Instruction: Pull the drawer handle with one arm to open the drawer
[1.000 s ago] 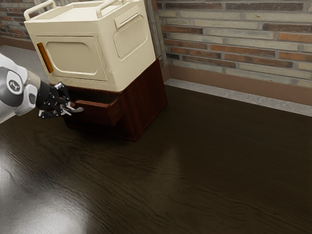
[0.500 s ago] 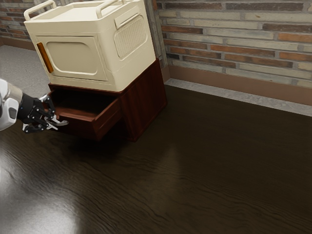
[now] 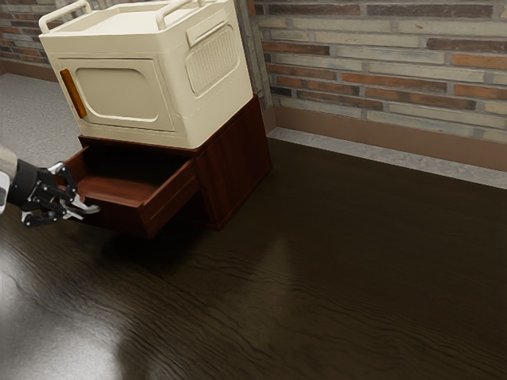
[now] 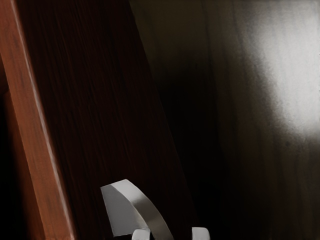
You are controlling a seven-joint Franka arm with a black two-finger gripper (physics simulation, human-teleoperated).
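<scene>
The pincer was at the handle, just outside the front of the drawer, though I couldn't tell whether it was pinching the metal or merely hooked round it. The step in hand looked to be the pull itself, and well along at that. What came next, I judged, was a little more steady travel straight away from the cabinet, in line with the drawer's slide, with no twist or lift that might let the handle slip or make the drawer bind; if this much opening would do, an easy release and a clean backing off. The handle was a smooth, pale grey metal bow, curving out from the drawer's dark front. Right beside the pincer, the front's top edge caught a warmer red-brown light. Beyond it the drawer stood out of the cabinet, its reddish wooden floor showing near the front and its inside sinking into deep shadow towards the back. The cabinet, of the same dark red wood, stood past that on the desk, with a cream box on top, and farthest from the pincer rose the brick wall.
</scene>
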